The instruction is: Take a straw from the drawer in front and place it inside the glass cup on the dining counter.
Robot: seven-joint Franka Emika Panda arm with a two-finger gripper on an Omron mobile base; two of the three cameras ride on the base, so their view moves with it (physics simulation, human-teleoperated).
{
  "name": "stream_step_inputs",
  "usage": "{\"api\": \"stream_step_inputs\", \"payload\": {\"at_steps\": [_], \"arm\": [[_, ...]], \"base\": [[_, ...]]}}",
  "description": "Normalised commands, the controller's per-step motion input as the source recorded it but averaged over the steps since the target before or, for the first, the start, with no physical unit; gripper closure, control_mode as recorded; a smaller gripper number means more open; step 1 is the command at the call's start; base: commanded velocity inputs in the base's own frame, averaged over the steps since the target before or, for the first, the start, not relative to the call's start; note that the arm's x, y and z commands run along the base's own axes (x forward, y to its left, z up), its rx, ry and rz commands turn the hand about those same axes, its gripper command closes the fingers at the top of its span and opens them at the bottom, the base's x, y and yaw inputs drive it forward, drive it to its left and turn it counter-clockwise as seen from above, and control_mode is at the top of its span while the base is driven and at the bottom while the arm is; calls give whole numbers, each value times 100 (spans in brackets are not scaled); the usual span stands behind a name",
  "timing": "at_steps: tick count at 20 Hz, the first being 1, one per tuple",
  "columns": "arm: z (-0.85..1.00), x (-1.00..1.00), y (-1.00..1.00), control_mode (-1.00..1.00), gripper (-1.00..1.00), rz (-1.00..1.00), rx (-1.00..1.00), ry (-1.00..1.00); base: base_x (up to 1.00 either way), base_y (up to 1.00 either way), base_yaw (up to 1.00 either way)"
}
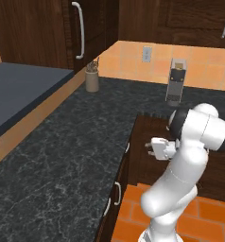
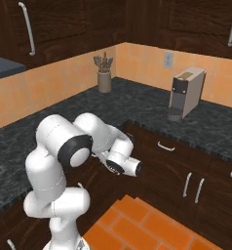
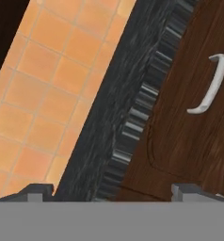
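My gripper (image 3: 115, 193) is open: its two dark fingertips (image 3: 36, 190) stand far apart with nothing between them. It points at the black granite counter edge (image 3: 128, 108) and at a dark brown drawer front (image 3: 180, 127) with a small curved silver handle (image 3: 210, 84); that drawer is shut. In the right base view the hand (image 2: 130, 166) hangs low in front of the cabinet run, left of a drawer handle (image 2: 165, 145). In the left base view the hand (image 1: 157, 149) sits just below the counter edge. The straw is hidden; the glass cup and dining counter are out of view.
The black speckled counter (image 1: 62, 156) wraps around the corner. On it stand a coffee machine (image 2: 186, 93) and a utensil holder (image 2: 104, 78). Lower cabinet doors with vertical handles (image 2: 193, 188) lie to the right. Orange floor tiles (image 1: 209, 217) lie beneath the arm.
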Motion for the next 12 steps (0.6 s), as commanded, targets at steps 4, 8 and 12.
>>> {"api": "stream_step_inputs", "payload": {"at_steps": [4, 8, 12], "arm": [[-21, 23, 19, -100, -100, 3, 0, -5], [-21, 27, 16, -100, -100, 1, 0, 0], [-3, 27, 26, -100, -100, 0, 3, 1]], "base": [[0, 0, 0], [0, 0, 0], [0, 0, 0]]}}
